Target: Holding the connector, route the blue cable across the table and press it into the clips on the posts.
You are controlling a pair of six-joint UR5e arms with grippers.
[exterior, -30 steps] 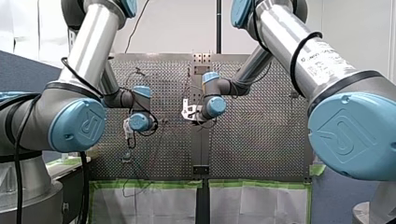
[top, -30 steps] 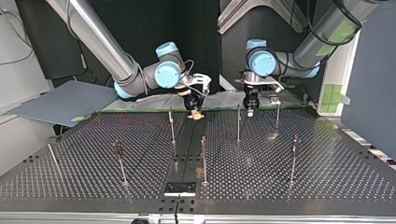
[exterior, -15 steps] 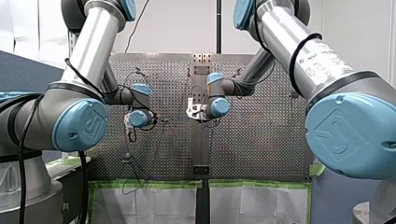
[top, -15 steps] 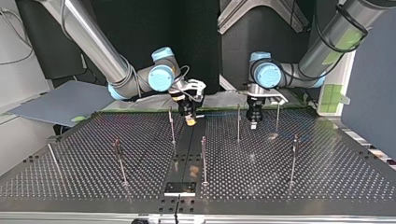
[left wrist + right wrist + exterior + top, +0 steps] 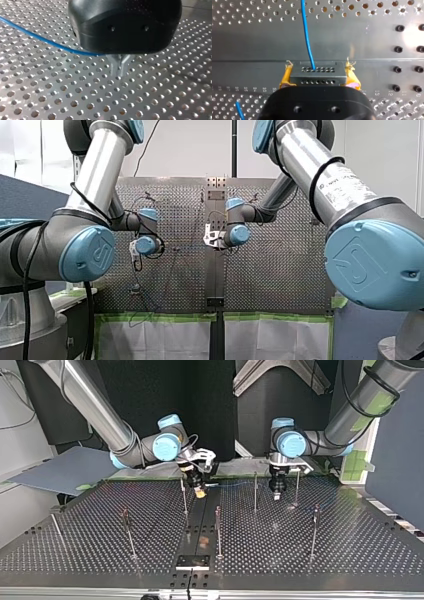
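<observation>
- Our perforated table (image 5: 320, 560) lies under both grippers.
- Our right arm (image 5: 95, 405) and our left arm (image 5: 360, 400) reach down over it, well apart.
- Thin posts (image 5: 218, 530) stand upright; one rises between the two grippers, another just beside our left gripper.
- Our right gripper (image 5: 200, 491) is clamped on the connector (image 5: 317, 71), a yellow pad (image 5: 285, 77) pressed to each side.
- Our left gripper (image 5: 119, 68) hangs just above the table, metal fingers drawn together on the cable as far as we can see.
- The blue cable (image 5: 307, 37) leaves the connector's face, runs ahead of our right gripper and spans across to our left gripper's fingers.
</observation>
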